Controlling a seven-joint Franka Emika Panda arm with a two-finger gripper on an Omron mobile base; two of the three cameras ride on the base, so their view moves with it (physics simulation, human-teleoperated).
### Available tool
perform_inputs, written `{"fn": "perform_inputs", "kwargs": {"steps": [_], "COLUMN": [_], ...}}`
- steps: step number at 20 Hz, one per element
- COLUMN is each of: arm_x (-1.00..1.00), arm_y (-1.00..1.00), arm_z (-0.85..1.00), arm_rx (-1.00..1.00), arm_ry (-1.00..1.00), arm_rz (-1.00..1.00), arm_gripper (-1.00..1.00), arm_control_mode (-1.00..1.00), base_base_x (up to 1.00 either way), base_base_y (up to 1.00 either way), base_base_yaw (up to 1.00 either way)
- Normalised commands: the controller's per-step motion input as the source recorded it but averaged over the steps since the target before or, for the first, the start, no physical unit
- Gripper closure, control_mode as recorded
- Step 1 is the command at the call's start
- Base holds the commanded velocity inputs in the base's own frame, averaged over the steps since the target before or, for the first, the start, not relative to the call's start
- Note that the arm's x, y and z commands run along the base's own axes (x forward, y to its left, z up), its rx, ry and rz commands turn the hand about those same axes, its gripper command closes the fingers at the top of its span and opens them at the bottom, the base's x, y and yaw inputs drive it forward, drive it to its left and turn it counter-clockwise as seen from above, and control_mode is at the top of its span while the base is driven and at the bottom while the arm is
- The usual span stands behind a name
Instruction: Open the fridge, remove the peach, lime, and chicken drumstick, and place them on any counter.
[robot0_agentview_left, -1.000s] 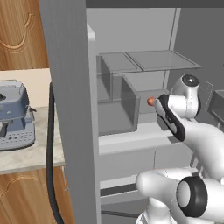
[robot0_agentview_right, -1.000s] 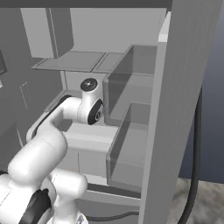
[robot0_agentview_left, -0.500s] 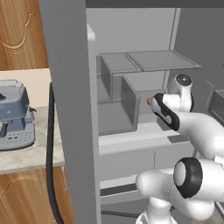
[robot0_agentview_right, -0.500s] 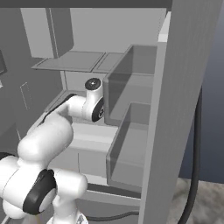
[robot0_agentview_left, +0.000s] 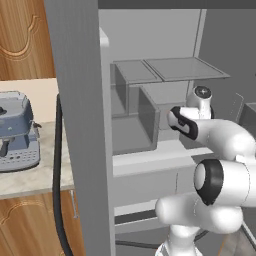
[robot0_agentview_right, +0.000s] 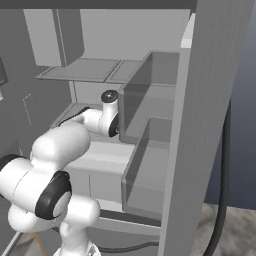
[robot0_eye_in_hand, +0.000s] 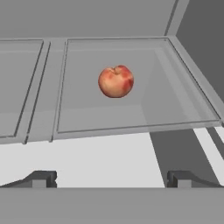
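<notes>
In the hand view the gripper (robot0_eye_in_hand: 111, 179) shows as two small dark blocky fingertips (robot0_eye_in_hand: 41, 178) set wide apart, nothing between them; just past them runs a flat white ledge, smooth and matte, and beyond its far edge lies a clear glass shelf (robot0_eye_in_hand: 87, 109) with a thin pale rim, split from a second pane to its left by a narrow grey bar; the peach (robot0_eye_in_hand: 116, 81) sits on that shelf near its middle, well beyond the fingertips and touching neither, a round fruit with orange skin mottled red and a small dimple at its top; behind the peach rises the plain grey back wall of the fridge (robot0_eye_in_hand: 109, 17), and a darker side wall slopes down on the right. In the left base view the glossy white arm (robot0_agentview_left: 220, 145) with dark joint rings reaches from the lower right into the open fridge (robot0_agentview_left: 150, 30), its wrist at the level of the middle shelf beside boxy translucent grey bins (robot0_agentview_left: 142, 115); the flat grey door (robot0_agentview_left: 80, 125) stands open edge-on nearest the camera with a long dark handle (robot0_agentview_left: 58, 170) down its side; beyond the door, a blue-grey coffee machine (robot0_agentview_left: 17, 132) rests on the pale marbled counter (robot0_agentview_left: 30, 177) over carved brown wooden cabinets (robot0_agentview_left: 30, 225). In the right base view the arm (robot0_agentview_right: 65, 145) bends in from the lower left toward the same shelf, beside the grey door bins (robot0_agentview_right: 150, 165).
</notes>
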Motion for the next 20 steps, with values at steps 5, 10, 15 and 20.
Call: {"fn": "perform_inputs", "kwargs": {"steps": [5,10,15,20], "arm_x": [0.25,0.34,0.38,0.25], "arm_y": [-0.06,-0.16,-0.07,0.00], "arm_z": [-0.13,-0.11,-0.13,-0.13], "arm_rx": [0.00,0.00,0.00,0.00], "arm_ry": [0.00,0.00,0.00,0.00], "arm_rz": [0.00,0.00,0.00,0.00], "arm_gripper": [-1.00,-1.00,-1.00,-1.00], "arm_control_mode": [-1.00,-1.00,-1.00,-1.00], "base_base_x": [0.00,0.00,0.00,0.00], "base_base_y": [0.00,0.00,0.00,0.00], "base_base_yaw": [0.00,0.00,0.00,0.00]}}
